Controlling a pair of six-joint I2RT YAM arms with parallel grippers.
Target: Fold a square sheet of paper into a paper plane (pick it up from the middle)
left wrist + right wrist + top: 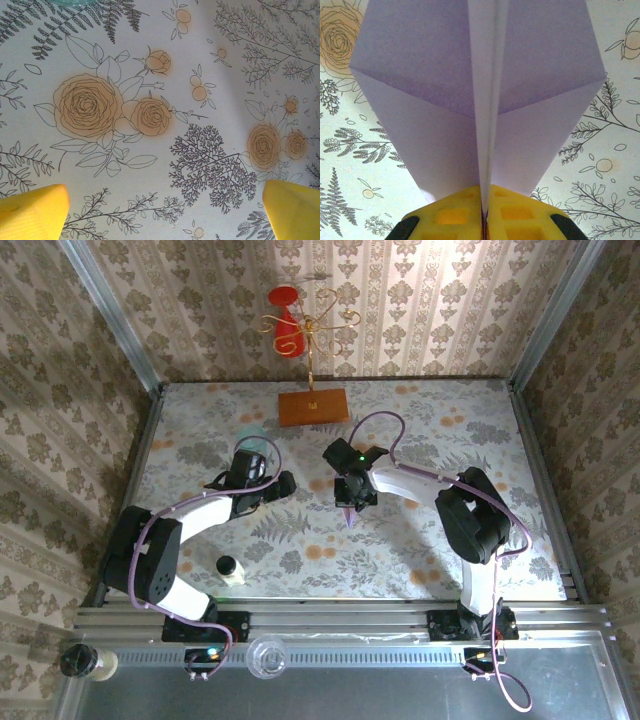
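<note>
a: the paper plane (480, 100), where is it now?

b: i begin with the big things. the table (420, 540) with the flower cloth carries everything. at its far edge lies the wooden board (313, 406), well apart from the plane. the plane is near the middle of the table, in the right gripper (484, 217).

a: how does this gripper hold it?

b: its yellow fingers (455, 216) are pressed together on the centre crease. the two lilac wings spread out to both sides. from above, a small lilac tip shows just below the gripper. i cannot tell if the plane touches the cloth.

a: and the left gripper (162, 214)?

b: it is spread wide, over printed roses, to the left of the plane and apart from it. the smallest thing is a white bottle (229, 568), standing near the left arm.
</note>
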